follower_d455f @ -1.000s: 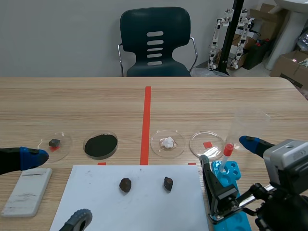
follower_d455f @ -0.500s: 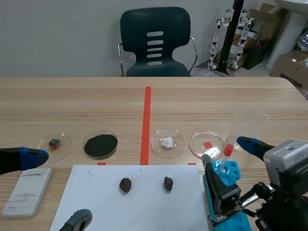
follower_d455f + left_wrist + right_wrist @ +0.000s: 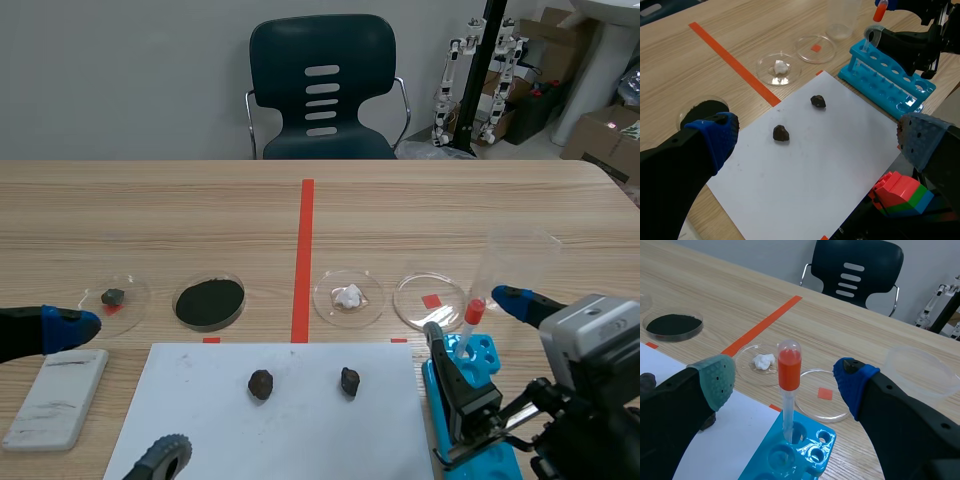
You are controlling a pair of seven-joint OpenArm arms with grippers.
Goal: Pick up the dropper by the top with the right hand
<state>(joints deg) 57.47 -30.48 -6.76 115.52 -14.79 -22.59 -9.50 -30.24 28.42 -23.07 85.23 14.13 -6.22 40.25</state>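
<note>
Red-bulbed dropper [image 3: 788, 371] with clear stem was seen upright in an end hole of the blue rack [image 3: 807, 452]. Right gripper [image 3: 784, 382] was partly open and closing, nothing gripped; bulb was flanked by both fingers [image 3: 715, 382], untouched by either.

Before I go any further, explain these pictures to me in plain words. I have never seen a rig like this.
This is a robot with two black arms, each ending in a two-finger gripper. The wide picture is taken from between the arms and looks across the table. The other two pictures come from a camera on each wrist.

The left gripper hangs open over a white paper with two stones on it. Beyond the paper are clear dishes, one with black powder and one with a white lump.

The right gripper is also open. Its pads sit on either side of the red top of a dropper, not touching it. The dropper stands upright in a blue rack. Neither gripper holds anything.
</note>
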